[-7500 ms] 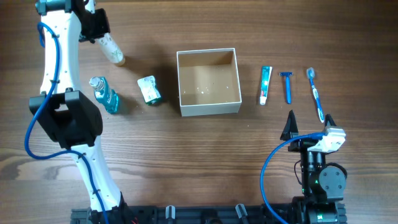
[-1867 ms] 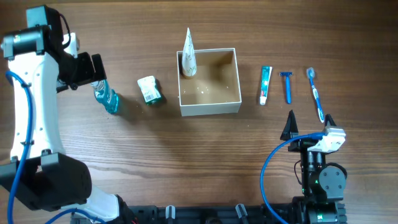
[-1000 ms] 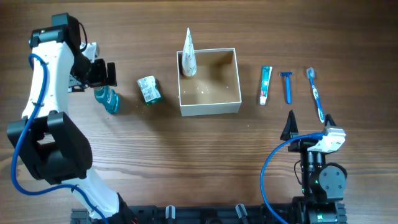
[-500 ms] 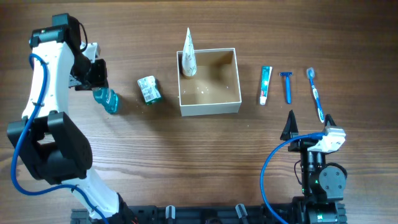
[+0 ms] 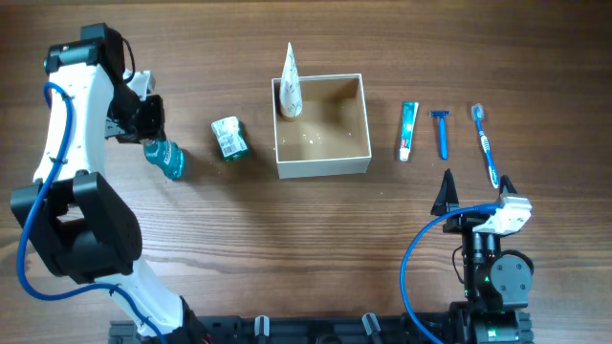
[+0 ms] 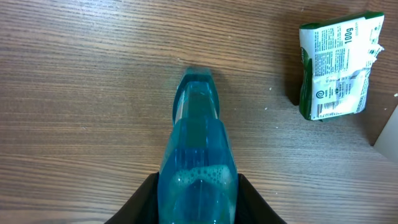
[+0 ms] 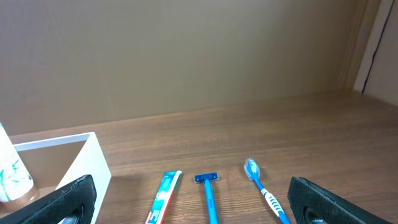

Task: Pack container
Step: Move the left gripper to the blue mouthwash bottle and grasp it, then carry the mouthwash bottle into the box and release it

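On the surface (image 5: 287,248), the container (image 5: 322,166) sits in the middle with one white tube (image 5: 290,88) standing inside. The soap pack (image 5: 229,138), toothpaste (image 5: 408,130), razor (image 5: 441,132) and toothbrush (image 5: 486,143) wait outside. Our left arm reaches down and the left fingers (image 6: 144,198) pinch the blue bottle (image 6: 198,168). Our right fingers (image 7: 68,196) rest by the near edge, spread wide.

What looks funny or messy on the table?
The white tube stands on end in a corner of the container, leaning and poking above the rim instead of lying flat. The green soap packet left of it is crumpled, with a ragged edge. The blue bottle is pinched in our left fingers.
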